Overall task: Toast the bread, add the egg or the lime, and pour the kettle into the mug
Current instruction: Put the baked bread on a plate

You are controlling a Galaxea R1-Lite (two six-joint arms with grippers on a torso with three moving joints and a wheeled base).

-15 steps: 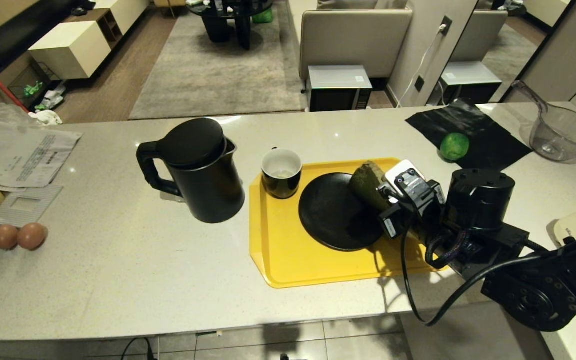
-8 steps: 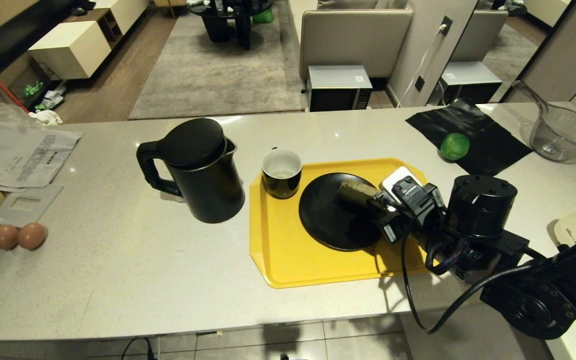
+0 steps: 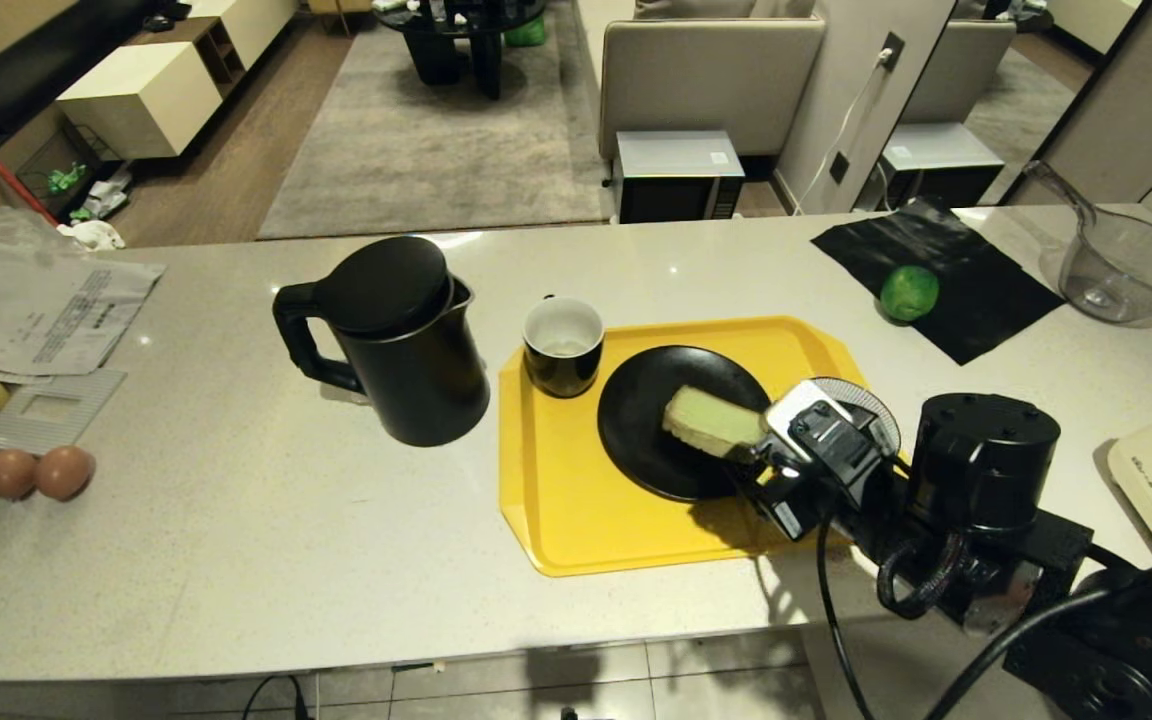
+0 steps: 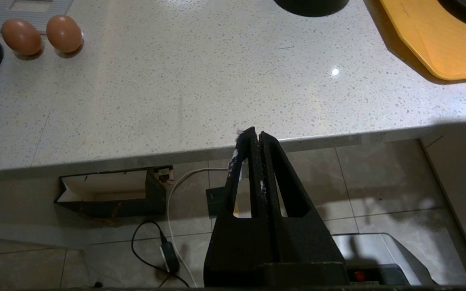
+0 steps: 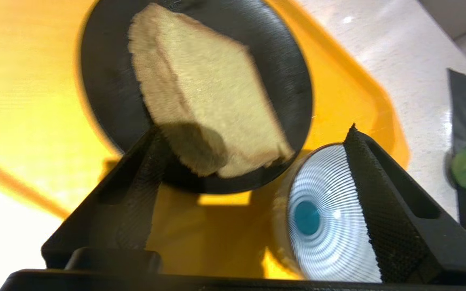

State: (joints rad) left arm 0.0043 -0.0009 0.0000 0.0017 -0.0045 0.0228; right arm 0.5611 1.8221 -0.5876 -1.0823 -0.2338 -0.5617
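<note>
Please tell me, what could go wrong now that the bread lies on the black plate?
The bread lies toward the plate's edge nearest the open right gripper; one finger is close, so pulling away carelessly might drag it off. The lime sits loose on a black sheet and may roll when grasped.

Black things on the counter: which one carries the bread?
The round black plate on the yellow tray; the bread lies on it. The kettle and mug carry none.

clear: counter (image 3: pixel 236 560) left of tray (image 3: pixel 556 520) | blocked: kettle (image 3: pixel 396 340), mug (image 3: pixel 562 345)
</note>
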